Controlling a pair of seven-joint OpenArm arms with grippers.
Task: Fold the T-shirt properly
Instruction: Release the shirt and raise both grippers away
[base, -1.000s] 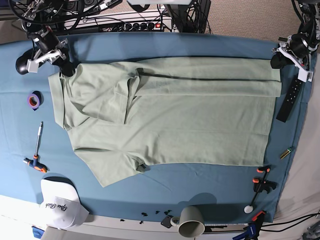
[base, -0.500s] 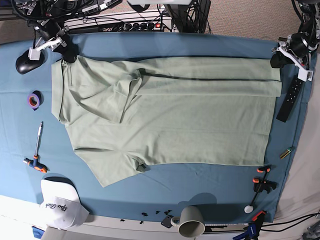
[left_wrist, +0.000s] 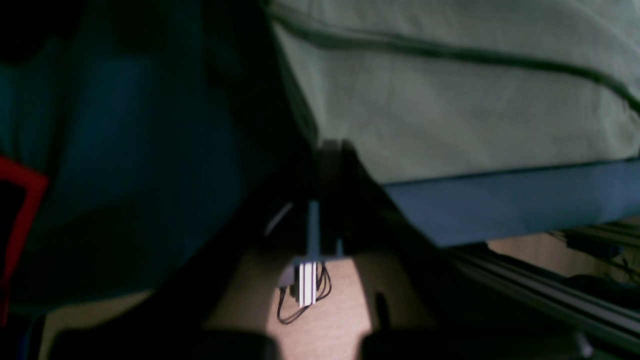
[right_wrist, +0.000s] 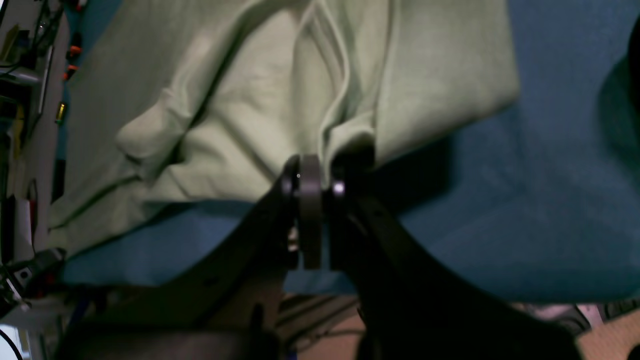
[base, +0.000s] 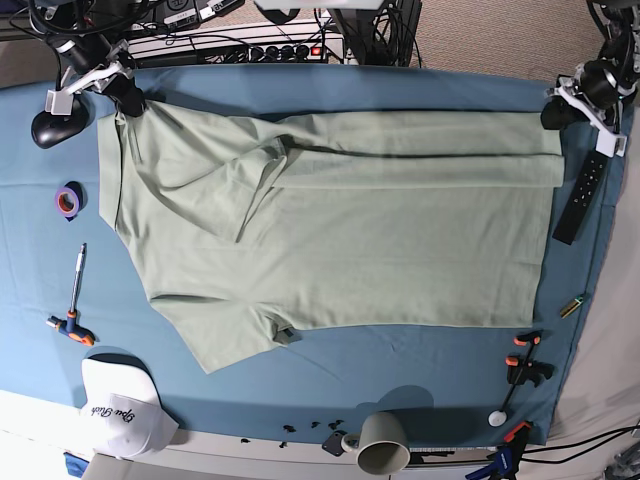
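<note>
Two end effectors, right (right_wrist: 311, 182) and left (left_wrist: 330, 150), each clamped on one T-shirt (base: 380, 240) corner

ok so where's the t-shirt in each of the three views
Base: the T-shirt lies spread across the middle of the blue cloth.
Left wrist: its folded edge fills the upper right.
Right wrist: bunched fabric fills the upper left and centre, pinched by the right gripper.
Shared landmark: the blue cloth under the shirt shows in all three.
</note>
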